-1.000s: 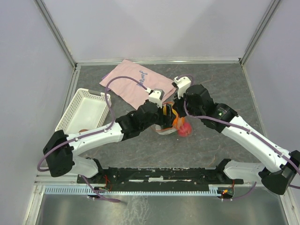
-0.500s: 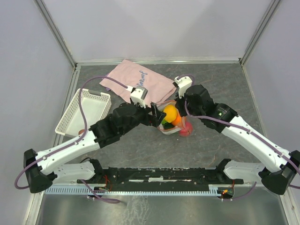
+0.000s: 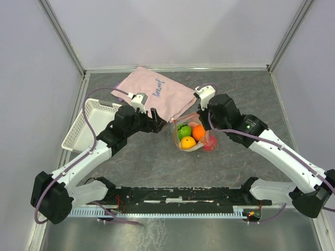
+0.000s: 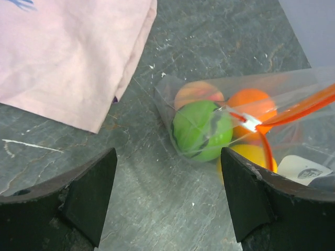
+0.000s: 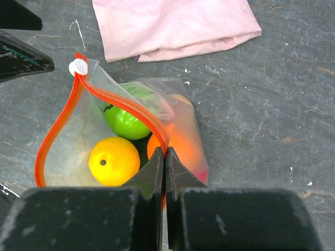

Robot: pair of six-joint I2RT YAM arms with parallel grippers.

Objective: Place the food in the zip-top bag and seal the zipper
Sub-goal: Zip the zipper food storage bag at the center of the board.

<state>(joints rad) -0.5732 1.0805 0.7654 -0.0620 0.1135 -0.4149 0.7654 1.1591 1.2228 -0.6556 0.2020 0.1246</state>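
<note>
Bulging zip-top bag [image 5: 65,133]; zipper [image 5: 121,108] agape

1. Looks down past the left gripper [image 4: 168,157], dark fingers [image 4: 86,196] spread wide with nothing held between them
2. Shows the clear zip-top bag [image 4: 293,89] on the grey table [image 4: 152,209], beyond the fingertips and to the right
3. Packs a green fruit [image 4: 201,130] into the bag's corner, touching a peach fruit [image 4: 198,94], an orange fruit [image 4: 254,107] and a yellow fruit [image 4: 246,156]
4. Runs the red-orange zipper [image 4: 309,106] rightward from a white slider [image 4: 250,121], its two strips parted
5. Keeps the pink cloth [image 4: 68,52] at upper left, near the bag but apart
</note>
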